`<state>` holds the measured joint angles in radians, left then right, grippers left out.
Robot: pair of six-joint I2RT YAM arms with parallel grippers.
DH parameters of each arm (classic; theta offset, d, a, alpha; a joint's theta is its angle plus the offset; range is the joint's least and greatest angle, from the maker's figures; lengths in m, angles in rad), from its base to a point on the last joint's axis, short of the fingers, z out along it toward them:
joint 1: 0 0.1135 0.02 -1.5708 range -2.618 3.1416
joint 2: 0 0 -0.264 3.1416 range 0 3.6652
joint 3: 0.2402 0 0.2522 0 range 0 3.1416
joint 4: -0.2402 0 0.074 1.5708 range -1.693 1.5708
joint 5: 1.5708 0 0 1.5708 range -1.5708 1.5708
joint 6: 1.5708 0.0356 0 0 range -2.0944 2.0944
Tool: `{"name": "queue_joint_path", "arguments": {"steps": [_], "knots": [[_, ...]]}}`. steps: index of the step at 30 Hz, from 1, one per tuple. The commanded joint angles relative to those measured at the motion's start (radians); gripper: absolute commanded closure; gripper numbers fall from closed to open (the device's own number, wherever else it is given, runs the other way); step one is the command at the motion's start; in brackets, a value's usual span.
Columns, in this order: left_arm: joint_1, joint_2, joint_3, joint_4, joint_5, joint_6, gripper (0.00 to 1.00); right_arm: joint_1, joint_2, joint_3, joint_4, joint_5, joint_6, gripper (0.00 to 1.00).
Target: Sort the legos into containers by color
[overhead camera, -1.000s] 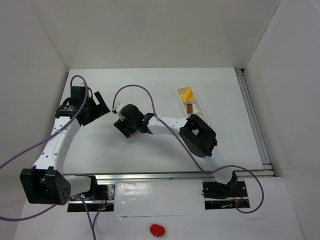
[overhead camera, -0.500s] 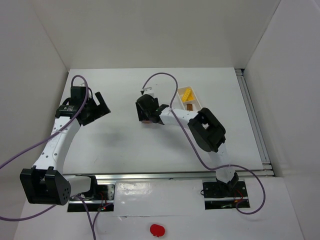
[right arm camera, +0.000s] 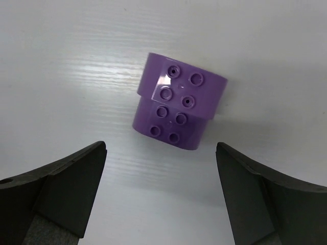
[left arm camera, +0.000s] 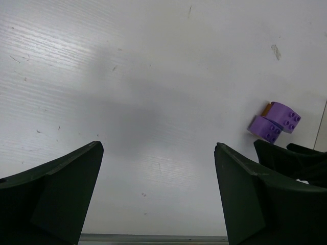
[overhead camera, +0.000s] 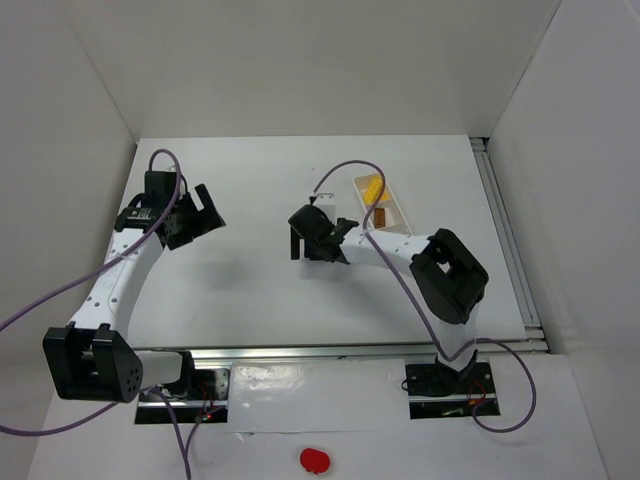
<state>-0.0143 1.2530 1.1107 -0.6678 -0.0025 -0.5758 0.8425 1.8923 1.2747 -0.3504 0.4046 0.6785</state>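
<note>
Poised at the purple pickup, right tool (right arm camera: 160, 149) wide over two touching purple bricks (right arm camera: 179, 108) mid-counter, left of tray (overhead camera: 393, 203), left tool (left arm camera: 158, 148) wide, empty at left; next, probably lower, clamp one, carry trayward.

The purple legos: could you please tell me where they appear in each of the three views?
Top external: not visible, apparently hidden under the right gripper, left of the tray.
Left wrist: the purple legos sit at the right edge, touching each other.
Right wrist: centre of frame, between the open fingers.
Shared landmark: the right gripper's dark fingers, also at lower right in the left wrist view.
</note>
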Motion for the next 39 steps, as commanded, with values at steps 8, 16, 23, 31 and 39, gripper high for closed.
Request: {"name": "queue_joint_path", "arguments": {"steps": [8,16,23,31,39], "knots": [[0.005,0.0,0.02,0.025,0.047,0.024,0.0,-0.037,0.014,0.097,-0.025,0.0,-0.572,0.06],[0.005,0.0,0.02,0.025,0.067,0.024,0.0,-0.123,0.027,0.087,0.109,-0.16,-0.74,0.18],[0.005,-0.009,0.038,0.025,0.067,0.033,0.0,-0.17,0.036,0.068,0.179,-0.285,-0.761,0.35],[0.005,0.0,0.038,0.025,0.076,0.033,0.0,-0.249,0.079,0.077,0.218,-0.473,-0.703,0.38],[0.005,0.0,0.038,0.025,0.067,0.033,0.0,-0.26,0.09,0.066,0.218,-0.44,-0.694,0.6]]}}
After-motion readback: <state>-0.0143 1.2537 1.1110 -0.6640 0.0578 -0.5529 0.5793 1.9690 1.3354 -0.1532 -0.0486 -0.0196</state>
